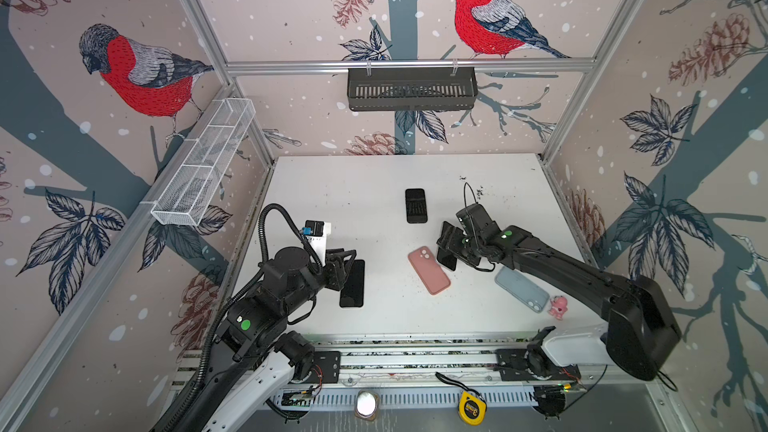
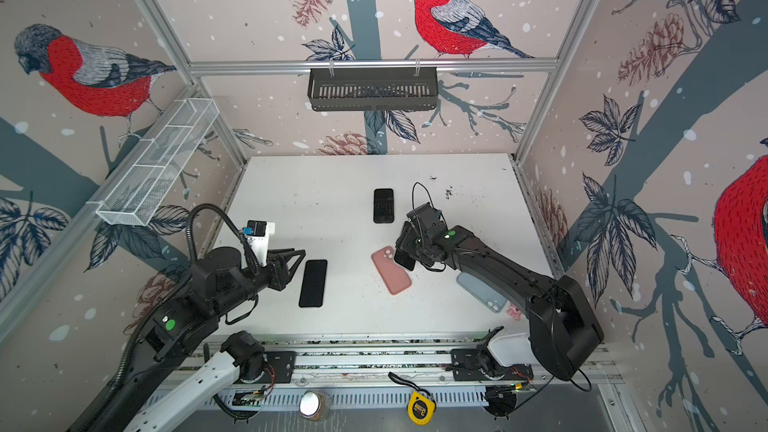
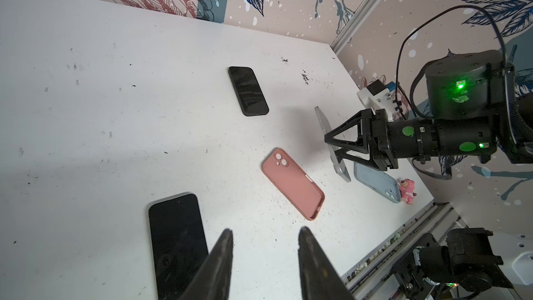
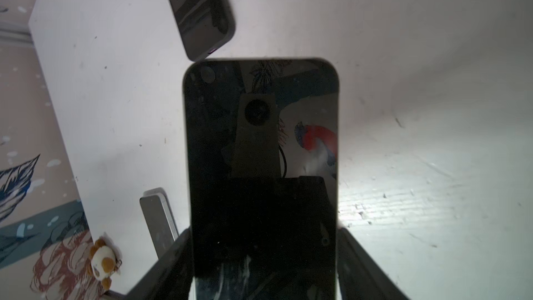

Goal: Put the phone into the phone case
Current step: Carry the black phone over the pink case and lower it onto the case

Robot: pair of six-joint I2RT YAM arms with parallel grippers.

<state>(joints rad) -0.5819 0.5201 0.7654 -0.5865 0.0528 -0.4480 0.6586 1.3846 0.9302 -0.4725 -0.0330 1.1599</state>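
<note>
right hand (image 1: 451, 248) clamps phone (image 4: 259, 128) edges beside pink case (image 1: 429, 270).

Little pink toy (image 1: 557, 306) sits near the bench's (image 1: 332, 184) front right corner. Off the bench, down front, there's a yellow tape measure (image 1: 472, 408) and a jar (image 1: 366, 405). Black basket (image 1: 411, 89) hangs on the back rail (image 1: 291, 67), white mesh basket (image 1: 203, 162) along the left wall. Bullfinch wallpaper (image 1: 486, 14) all round.

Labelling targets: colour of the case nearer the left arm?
Salmon pink case; clearest in the left wrist view.
</note>
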